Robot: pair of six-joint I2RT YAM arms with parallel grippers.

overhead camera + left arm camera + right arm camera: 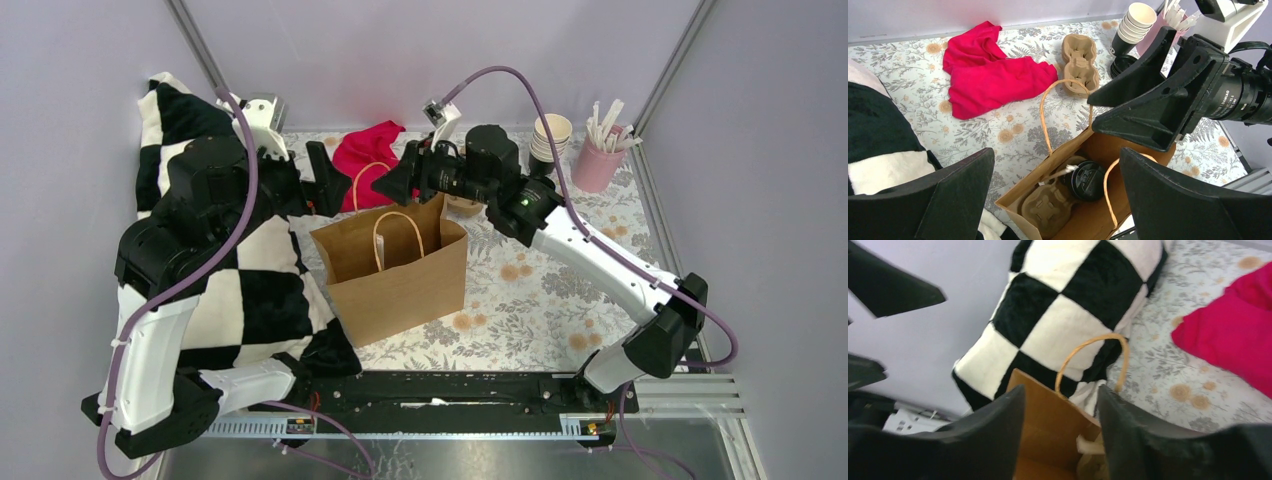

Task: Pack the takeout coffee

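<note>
Takeout coffee (1088, 180) sits inside the brown paper bag (400, 285), low on the bag floor. Only its round black lid shows from above. Just beside it in the bag lies a moulded cardboard cup carrier (1045, 207); whether the two touch I cannot tell. The bag stands upright and open at mid-table, twine handles up.

Right gripper (1092, 114) hangs over the bag's far rim, jaws parted with nothing between them; the right wrist view shows only bag wall and handle in the gap. Left gripper (1056, 152) hovers above the bag's mouth, jaws spread wide, gripping nothing.

Other items on the floral table cover (540, 290):
- a second cup carrier (1079, 62) behind the bag, near the red cloth (993, 75)
- a stack of lidless paper cups (550, 135) at the far right, next to the pink cup of white sticks (598, 165)
- a black-and-white checkered cushion (250, 290) left of the bag, partly under the left arm
</note>
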